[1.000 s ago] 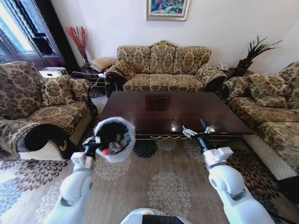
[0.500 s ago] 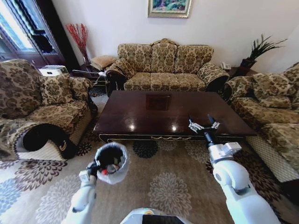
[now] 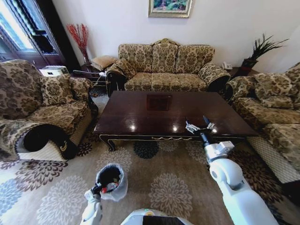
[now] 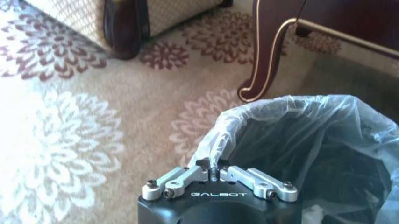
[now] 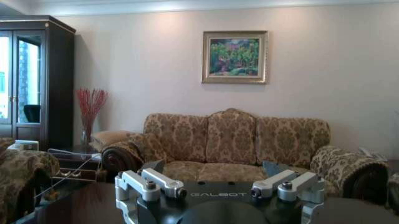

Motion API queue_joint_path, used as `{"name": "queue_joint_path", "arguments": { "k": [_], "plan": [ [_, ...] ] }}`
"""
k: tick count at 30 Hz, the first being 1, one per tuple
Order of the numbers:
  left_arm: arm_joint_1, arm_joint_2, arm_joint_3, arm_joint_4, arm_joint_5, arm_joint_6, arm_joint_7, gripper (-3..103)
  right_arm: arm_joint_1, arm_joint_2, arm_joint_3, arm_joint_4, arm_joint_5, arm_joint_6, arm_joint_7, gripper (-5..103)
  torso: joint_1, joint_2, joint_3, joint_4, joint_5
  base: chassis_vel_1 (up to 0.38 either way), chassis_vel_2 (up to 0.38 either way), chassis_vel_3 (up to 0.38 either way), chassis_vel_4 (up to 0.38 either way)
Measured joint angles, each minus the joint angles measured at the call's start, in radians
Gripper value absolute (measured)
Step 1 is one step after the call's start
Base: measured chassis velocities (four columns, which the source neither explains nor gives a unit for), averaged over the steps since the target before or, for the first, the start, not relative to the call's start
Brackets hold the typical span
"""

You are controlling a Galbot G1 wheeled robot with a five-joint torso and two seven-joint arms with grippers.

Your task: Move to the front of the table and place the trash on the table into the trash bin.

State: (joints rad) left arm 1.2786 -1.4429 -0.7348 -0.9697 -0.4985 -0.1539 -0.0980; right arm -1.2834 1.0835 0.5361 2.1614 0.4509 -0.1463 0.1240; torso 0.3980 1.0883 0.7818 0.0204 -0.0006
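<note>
pinching the trash bin (image 4: 293, 140) liner rim, left gripper (image 4: 215, 176), bin contents unclear, right gripper (image 3: 197, 124) wide over the table (image 3: 140, 115)

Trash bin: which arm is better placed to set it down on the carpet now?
Left. The left pincer is shut on the trash bin liner rim, low over the carpet. The right pincer is open and empty over the table edge.

"galbot" in pale letters on the black housing of the left gripper (image 4: 215, 176) and likewise on the right gripper (image 5: 215, 179).
</note>
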Motion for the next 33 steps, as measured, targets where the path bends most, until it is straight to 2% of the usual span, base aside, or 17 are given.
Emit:
{"name": "queue_joint_path", "arguments": {
  "k": [2,9,11,13,14,16,19,20,21,23,25,26,27,28,29,31,33],
  "plan": [
    [-0.028,-0.003,0.009,0.052,0.0,-0.025,0.002,3,-0.012,-0.001,0.011,-0.008,0.002,0.009,-0.005,100,0.0,0.0,0.0,0.0,0.0009,0.0,0.0,0.0,0.0],
    [-0.052,-0.016,0.017,0.087,0.01,-0.028,0.016,1,-0.017,0.001,0.015,-0.022,0.002,0.019,-0.015,100,0.0,0.0,0.0,0.0001,0.0006,0.0,0.0,0.0,0.0],
    [-0.059,-0.014,0.018,0.103,0.013,-0.031,0.021,11,-0.012,0.001,0.015,-0.029,0.003,0.021,-0.016,100,0.0,0.0,0.0,0.0003,0.0011,0.0,0.0,0.0,0.0],
    [-0.062,-0.013,0.017,0.11,0.013,-0.033,0.021,11,-0.011,0.001,0.015,-0.03,0.003,0.022,-0.017,100,0.0,0.0,0.0,0.0003,0.0009,0.0,0.0,0.0,0.0],
    [-0.07,-0.011,0.017,0.126,0.013,-0.037,0.023,22,-0.008,0.0,0.014,-0.034,0.003,0.023,-0.018,100,0.0,0.0,0.0,0.0003,0.0009,0.0,0.0,0.0,0.0],
    [-0.075,-0.008,0.017,0.138,0.013,-0.045,0.028,22,-0.005,0.0,0.014,-0.035,0.004,0.023,-0.019,100,0.0,0.0,0.0,0.0001,0.0009,0.0,0.0,0.0,0.0],
    [-0.065,-0.004,0.014,0.136,0.023,-0.064,0.039,38,0.005,-0.003,0.012,-0.037,0.009,0.024,-0.02,100,0.0,0.0,0.0,0.0003,0.0008,0.0,0.0,0.0,0.0],
    [-0.065,-0.004,0.014,0.136,0.023,-0.064,0.039,38,0.005,-0.003,0.012,-0.037,0.009,0.024,-0.02,100,0.0,0.0,0.0,0.0003,0.0008,0.0,0.0,0.0,0.0],
    [-0.059,-0.004,0.012,0.124,0.022,-0.065,0.039,43,0.007,-0.004,0.012,-0.037,0.01,0.024,-0.02,100,0.0,0.0,0.0,0.0003,0.0006,0.0,0.0,0.0,0.0],
    [-0.034,-0.002,0.004,0.069,0.013,-0.065,0.039,54,0.015,-0.007,0.011,-0.037,0.014,0.023,-0.02,100,0.0,0.0,0.0,0.0003,0.0006,0.0,0.0,0.0,0.0],
    [-0.023,0.002,-0.001,0.043,0.013,-0.065,0.039,54,0.018,-0.008,0.01,-0.036,0.015,0.023,-0.02,100,0.0,0.0,0.0,0.0002,0.0006,0.0,0.0,0.0,0.0],
    [-0.009,0.012,-0.009,0.001,0.015,-0.074,0.038,65,0.021,-0.009,0.009,-0.034,0.017,0.022,-0.02,100,0.0,0.0,0.0,0.0004,0.0007,0.0,0.0,0.0,0.0],
    [0.001,0.023,-0.017,-0.031,0.019,-0.09,0.035,70,0.022,-0.01,0.008,-0.031,0.018,0.021,-0.02,100,0.0,0.0,0.0,0.0003,0.0008,0.0,0.0,0.0,0.0],
    [0.001,0.023,-0.017,-0.031,0.019,-0.09,0.035,70,0.022,-0.01,0.008,-0.031,0.018,0.021,-0.02,100,0.0,0.0,0.0,0.0003,0.0008,0.0,0.0,0.0,0.0],
    [0.008,0.032,-0.025,-0.055,0.026,-0.106,0.03,76,0.022,-0.01,0.007,-0.028,0.018,0.021,-0.02,100,0.0,0.0,0.0,0.0003,0.0007,0.0,0.0,0.0,0.0],
    [0.015,0.042,-0.034,-0.083,0.033,-0.118,0.026,76,0.021,-0.011,0.007,-0.025,0.019,0.02,-0.02,100,0.0,0.0,0.0,0.0003,0.0005,0.0,0.0,0.0,0.0],
    [0.036,0.054,-0.054,-0.149,0.047,-0.118,0.025,86,0.016,-0.013,0.007,-0.018,0.02,0.019,-0.02,100,0.0,0.0,0.0,0.0003,0.0006,0.0,0.0,0.0,0.0]
  ]
}}
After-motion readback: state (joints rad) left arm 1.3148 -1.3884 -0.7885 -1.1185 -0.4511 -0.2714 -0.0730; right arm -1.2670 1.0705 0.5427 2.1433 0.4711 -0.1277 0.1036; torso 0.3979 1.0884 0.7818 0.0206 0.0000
